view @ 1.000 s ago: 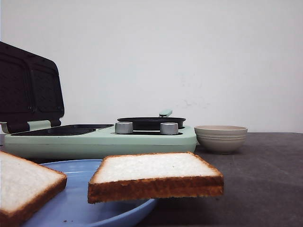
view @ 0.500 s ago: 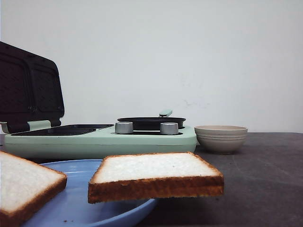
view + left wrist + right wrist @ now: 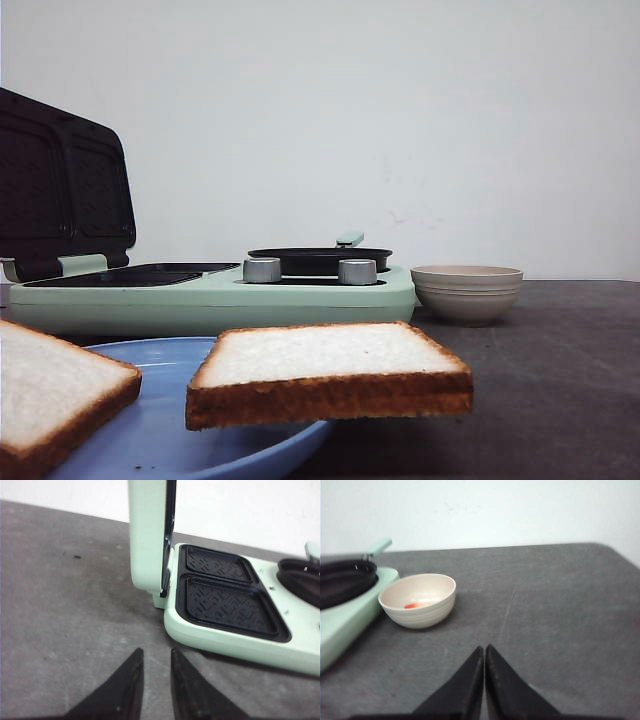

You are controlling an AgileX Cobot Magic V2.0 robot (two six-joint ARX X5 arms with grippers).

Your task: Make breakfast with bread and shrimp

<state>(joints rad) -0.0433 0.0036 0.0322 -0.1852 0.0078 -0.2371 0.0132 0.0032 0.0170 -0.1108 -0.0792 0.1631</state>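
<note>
Nearest the front camera, two slices of bread lie on a blue plate [image 3: 150, 440]: one bread slice [image 3: 325, 372] rests flat with its right part reaching out past the plate's rim, and the other bread slice [image 3: 50, 395] sits tilted at the plate's left, partly cut off by the frame edge. Behind the plate stands a mint-green sandwich maker [image 3: 210, 295] with its dark-lined lid [image 3: 60, 185] raised at the left, two grey knobs [image 3: 262, 270] on its front, and a small black pan [image 3: 320, 260] set on its right end. Just beside that right end sits a beige ribbed bowl [image 3: 418, 600], and the shrimp [image 3: 411, 605] lies inside it as a small orange-pink lump. From the right wrist, the right claw [image 3: 484, 652] is clenched, its fingertips meeting over bare desk [image 3: 560, 615], with the bowl and shrimp well apart from it toward the appliance. From the left wrist, the left claw [image 3: 154, 655] is slightly released, a narrow gap between its tips, empty, near the corner of the sandwich maker where the two ribbed black plates [image 3: 225, 605] lie exposed beside the upright lid. Neither claw touches any bread. Dark grey desk carries everything, and a plain white wall [image 3: 400, 120] stands behind.
</note>
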